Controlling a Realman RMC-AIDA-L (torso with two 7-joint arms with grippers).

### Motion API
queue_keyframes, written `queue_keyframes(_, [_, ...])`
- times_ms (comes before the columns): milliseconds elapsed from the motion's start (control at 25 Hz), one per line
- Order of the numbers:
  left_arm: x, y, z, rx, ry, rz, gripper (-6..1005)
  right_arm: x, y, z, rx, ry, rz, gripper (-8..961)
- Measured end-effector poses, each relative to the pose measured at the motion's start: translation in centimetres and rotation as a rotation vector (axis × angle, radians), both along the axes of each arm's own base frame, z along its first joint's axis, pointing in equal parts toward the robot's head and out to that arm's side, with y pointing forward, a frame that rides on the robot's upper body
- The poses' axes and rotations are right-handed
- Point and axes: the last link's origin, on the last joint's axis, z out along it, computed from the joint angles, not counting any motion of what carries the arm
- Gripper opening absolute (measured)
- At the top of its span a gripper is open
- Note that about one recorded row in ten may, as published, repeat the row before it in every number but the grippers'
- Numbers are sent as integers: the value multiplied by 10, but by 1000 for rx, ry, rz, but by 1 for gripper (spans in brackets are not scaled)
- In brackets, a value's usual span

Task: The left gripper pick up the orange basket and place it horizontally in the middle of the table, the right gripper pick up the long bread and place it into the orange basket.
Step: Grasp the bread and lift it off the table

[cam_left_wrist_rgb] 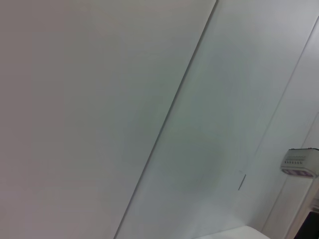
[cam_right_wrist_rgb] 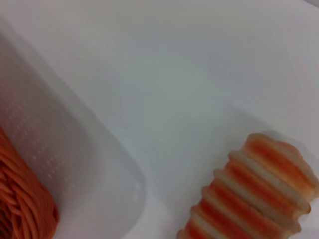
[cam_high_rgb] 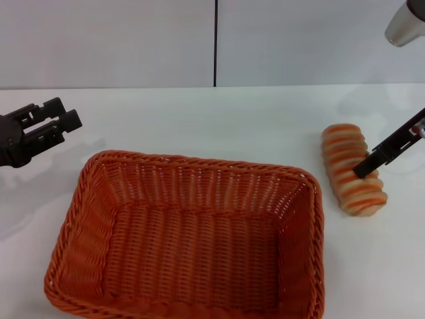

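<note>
The orange basket [cam_high_rgb: 199, 163] lies flat and lengthwise across the table [cam_high_rgb: 219, 119], near its front middle, with nothing in it. One of its corners also shows in the right wrist view [cam_right_wrist_rgb: 20, 206]. My left gripper [cam_high_rgb: 70, 114] hovers at the far left, above and beyond the basket's left end, open, holding nothing and clear of the rim. To the right of the basket the long bread [cam_high_rgb: 342, 156] lies on the table, striped cream and orange, and it appears in the right wrist view too [cam_right_wrist_rgb: 259, 194]. My right gripper [cam_high_rgb: 365, 167] reaches in from the right edge, its tip down at the bread's right side.
A grey wall with a dark vertical seam [cam_high_rgb: 215, 43] stands behind the table. A narrow strip of table separates basket and bread. The left wrist view shows only wall panels and a small grey box [cam_left_wrist_rgb: 299, 163].
</note>
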Motion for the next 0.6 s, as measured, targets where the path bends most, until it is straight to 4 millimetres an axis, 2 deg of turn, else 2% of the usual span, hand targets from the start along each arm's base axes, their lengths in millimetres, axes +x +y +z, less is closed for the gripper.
queue_keyframes(600, [1,0,-2,-8,-9,-3,586,2,-3,-1,-10,3,-6,279])
